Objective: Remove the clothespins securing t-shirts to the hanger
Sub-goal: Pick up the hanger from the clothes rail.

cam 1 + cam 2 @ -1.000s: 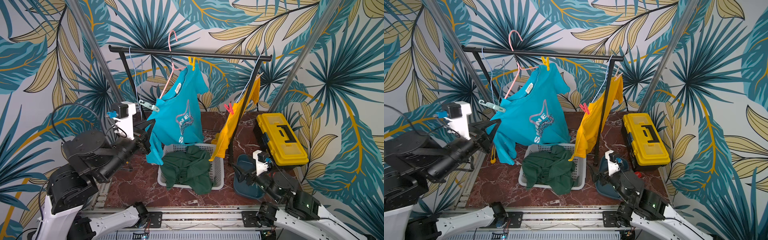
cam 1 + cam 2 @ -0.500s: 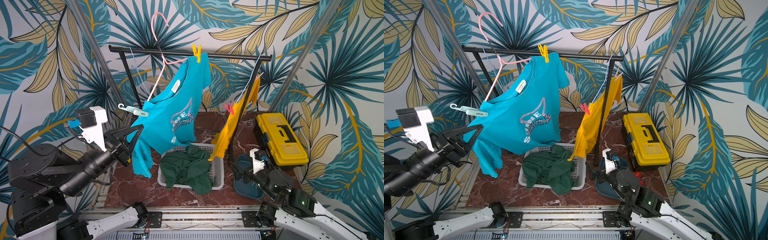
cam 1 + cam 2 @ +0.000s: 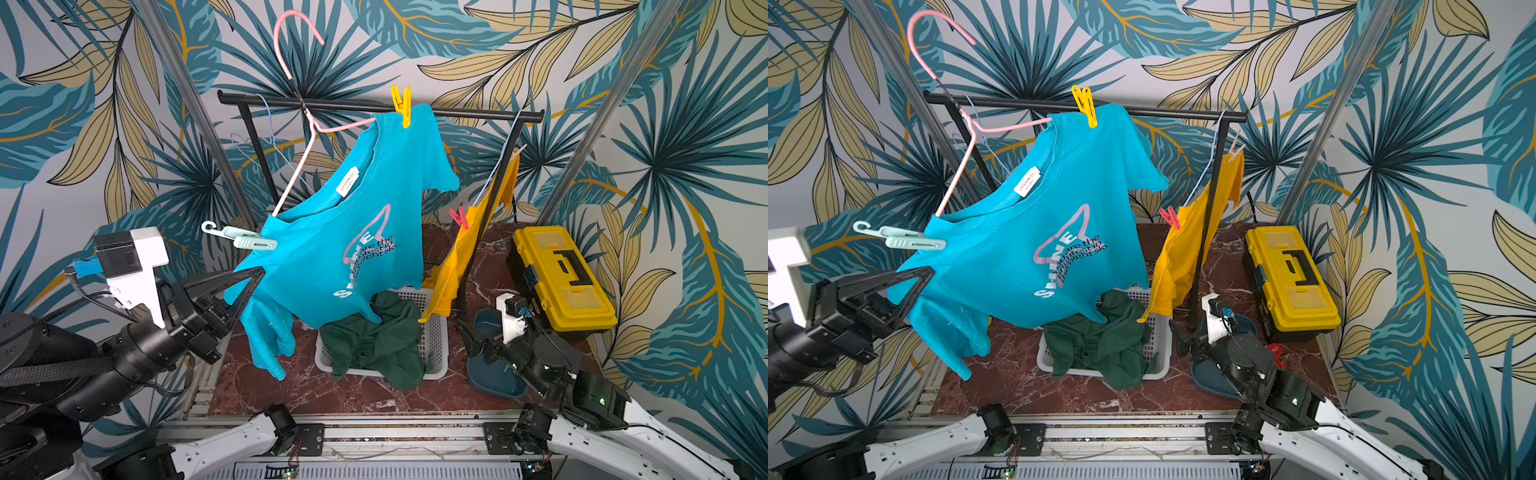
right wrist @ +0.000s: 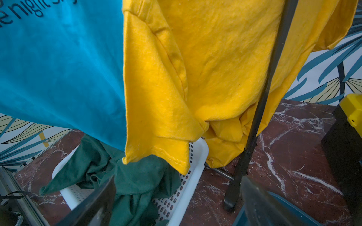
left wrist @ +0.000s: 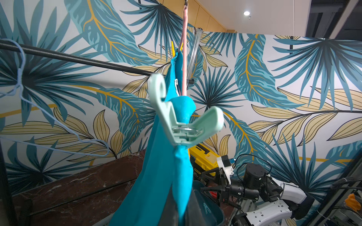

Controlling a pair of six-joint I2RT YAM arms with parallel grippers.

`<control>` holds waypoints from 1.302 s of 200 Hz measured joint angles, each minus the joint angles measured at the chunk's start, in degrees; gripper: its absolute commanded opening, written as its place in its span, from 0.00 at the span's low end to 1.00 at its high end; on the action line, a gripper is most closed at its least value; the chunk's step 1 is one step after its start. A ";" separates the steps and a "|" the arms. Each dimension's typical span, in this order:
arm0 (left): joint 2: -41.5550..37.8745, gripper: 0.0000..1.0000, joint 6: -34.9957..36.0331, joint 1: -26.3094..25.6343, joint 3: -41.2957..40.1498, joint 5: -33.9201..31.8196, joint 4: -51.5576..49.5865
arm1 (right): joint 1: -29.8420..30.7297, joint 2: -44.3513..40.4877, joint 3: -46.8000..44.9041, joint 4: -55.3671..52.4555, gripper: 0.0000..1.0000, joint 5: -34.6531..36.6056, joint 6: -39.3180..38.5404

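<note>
My left gripper (image 3: pixel 254 277) is shut on the sleeve edge of the turquoise t-shirt (image 3: pixel 332 253) and holds it stretched to the left. A pale teal clothespin (image 3: pixel 241 240) pins that shoulder to the pink hanger (image 3: pixel 291 183), close above my fingers; the left wrist view shows it large (image 5: pixel 184 121). A yellow clothespin (image 3: pixel 402 106) pins the other shoulder at the rail. The yellow t-shirt (image 3: pixel 461 257) carries a red-pink clothespin (image 3: pixel 458 217) and a peach one (image 3: pixel 1236 149). The dark green t-shirt (image 3: pixel 374 340) lies in the basket. My right gripper (image 4: pixel 176 187) is open, low beside the rack post.
The black rail (image 3: pixel 469 113) and its posts stand over a white basket (image 3: pixel 434 332). A dark blue bin (image 3: pixel 494 378) holds a teal clothespin (image 5: pixel 206 207). A yellow toolbox (image 3: pixel 561 282) sits at the right. An empty blue wire hanger (image 3: pixel 270 124) hangs at the rail's left end.
My left gripper has pulled the turquoise shirt leftward and nearer. The pink hanger has tilted and its hook has risen above the rail. The right gripper has stayed low and open.
</note>
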 measured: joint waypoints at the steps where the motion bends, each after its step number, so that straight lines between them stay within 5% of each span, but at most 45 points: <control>1: -0.11 0.00 0.02 0.00 -0.13 0.00 0.02 | 0.00 0.04 0.07 0.00 0.99 0.00 -0.02; 78: -10.32 0.00 4.15 0.00 -28.76 -0.26 -1.22 | -0.04 -0.09 10.10 -2.23 1.00 -0.35 0.20; 125: -15.19 0.00 5.20 0.00 -43.76 1.03 -0.87 | -0.11 10.40 22.43 -6.21 0.99 -4.07 0.15; 232: -19.67 0.00 5.01 0.00 -51.34 -1.07 2.19 | -0.09 33.07 32.44 3.39 0.99 -18.64 0.46; 260: -19.65 0.00 5.01 0.00 -51.95 -0.52 3.17 | -0.09 38.03 36.11 7.67 0.89 -20.68 0.85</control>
